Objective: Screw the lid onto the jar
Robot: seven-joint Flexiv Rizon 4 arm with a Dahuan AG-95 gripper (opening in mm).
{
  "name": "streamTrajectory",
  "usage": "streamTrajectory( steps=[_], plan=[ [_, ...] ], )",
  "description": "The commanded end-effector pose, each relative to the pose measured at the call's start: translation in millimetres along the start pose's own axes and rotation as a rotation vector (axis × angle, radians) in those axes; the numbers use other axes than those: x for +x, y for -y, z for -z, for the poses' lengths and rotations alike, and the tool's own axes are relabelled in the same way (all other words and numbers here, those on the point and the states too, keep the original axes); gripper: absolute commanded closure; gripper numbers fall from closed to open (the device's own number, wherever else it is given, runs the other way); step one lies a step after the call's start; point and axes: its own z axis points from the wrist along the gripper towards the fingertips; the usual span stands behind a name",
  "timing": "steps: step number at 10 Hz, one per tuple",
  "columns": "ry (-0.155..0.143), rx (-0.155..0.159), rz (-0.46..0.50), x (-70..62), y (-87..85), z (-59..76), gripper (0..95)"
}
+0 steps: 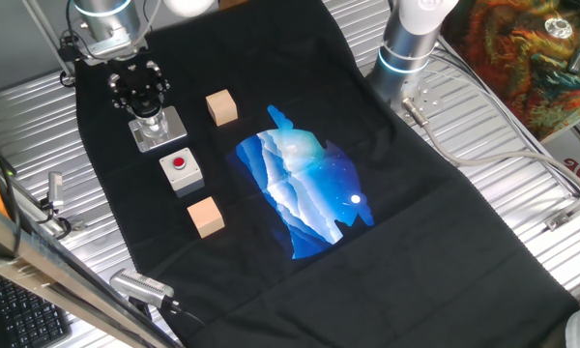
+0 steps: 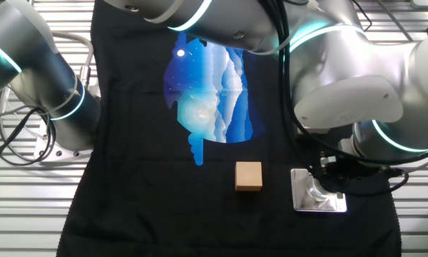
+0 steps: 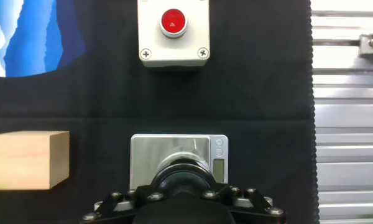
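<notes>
Claw clasping lid atop jar | lid seated, tightness unclear from views | likely mid-screwing; turning and release appear left

Your worktop is ribbed metal, and a black cloth with a blue mountain print covers its middle. Take the grey box with the red button as your landmark; it sits on the cloth, left of the print. The jar on a grey digital scale stands just beyond the box. One wooden cube lies beyond the box and to its right, beside the jar. A second wooden cube lies just nearer than the box.
</notes>
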Motion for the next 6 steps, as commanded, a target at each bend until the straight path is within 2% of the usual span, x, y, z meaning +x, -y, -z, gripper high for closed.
streamTrajectory(
  steps=[1, 3, 6],
  plan=[
    [-0.003, -0.001, -0.03, 0.0, 0.2, -0.5, 95.0],
    [-0.009, 0.0, -0.083, 0.0, 0.2, -0.5, 95.0],
    [-0.007, 0.004, -0.261, 0.0, 0.2, -0.4, 95.0]
  ],
)
